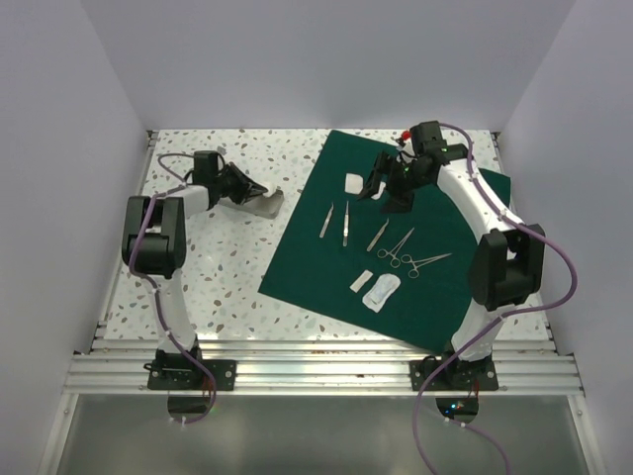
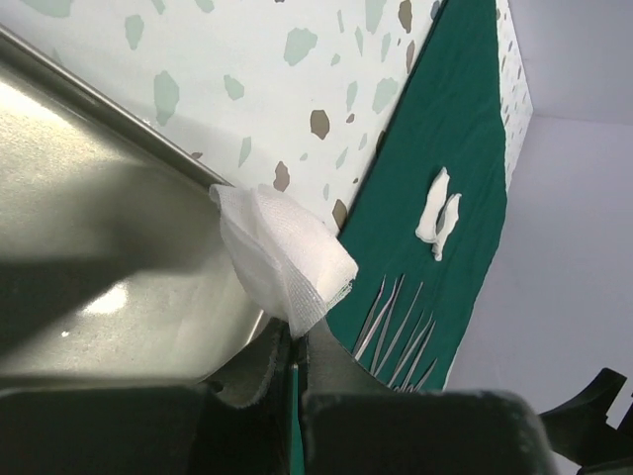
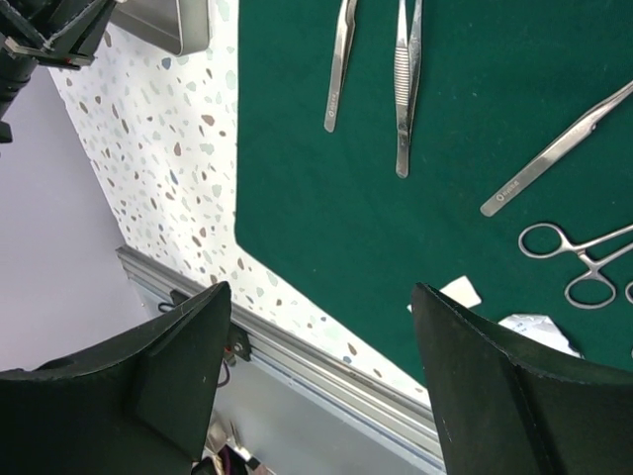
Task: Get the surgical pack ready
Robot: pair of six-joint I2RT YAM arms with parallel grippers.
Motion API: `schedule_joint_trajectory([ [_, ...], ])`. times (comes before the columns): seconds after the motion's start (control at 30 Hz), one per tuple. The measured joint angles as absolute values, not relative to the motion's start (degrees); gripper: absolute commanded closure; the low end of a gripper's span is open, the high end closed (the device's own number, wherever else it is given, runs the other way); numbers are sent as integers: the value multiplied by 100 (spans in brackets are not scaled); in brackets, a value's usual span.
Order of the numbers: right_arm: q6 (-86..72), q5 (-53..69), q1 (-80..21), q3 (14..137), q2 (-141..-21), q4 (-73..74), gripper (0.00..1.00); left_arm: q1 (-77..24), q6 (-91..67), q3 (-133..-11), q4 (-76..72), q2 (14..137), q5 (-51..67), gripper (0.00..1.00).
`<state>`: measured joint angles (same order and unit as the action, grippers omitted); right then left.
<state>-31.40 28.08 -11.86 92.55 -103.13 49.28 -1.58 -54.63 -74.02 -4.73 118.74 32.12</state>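
Instruments are lying in a loose row across the surgical pack in the overhead view. The pack is spreading flat as a dark green sheet over the right half of the desk. It is looking close to square, so no long axis is standing out. It is sitting skewed to the desk edges, one corner pointing toward the near left. The left gripper is reaching into a metal tray well apart from the pack, while the right gripper is hovering over the pack's far part. From the left wrist, that gripper is pinching a gauze square by one corner, with the cloth draping over the tray lip. The pack is stretching away beyond, carrying a white pad. From the right wrist, the right gripper is standing wide apart and grasping nothing above the pack, with forceps and ring-handled clamps lying below. Judging from this, the thin corner pinch is risking the gauze slipping free or snagging on the tray lip and landing on bare desk. A low pass by the right arm could also scatter the forceps or rumple the cloth.
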Motion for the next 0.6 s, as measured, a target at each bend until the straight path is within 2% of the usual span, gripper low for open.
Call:
schedule_joint_trajectory([
  [0.6, -3044, 2858, -1072, 9153, -10313, 4928, 23, -543, -5269, -7994, 775, 12230, 2602, 100],
])
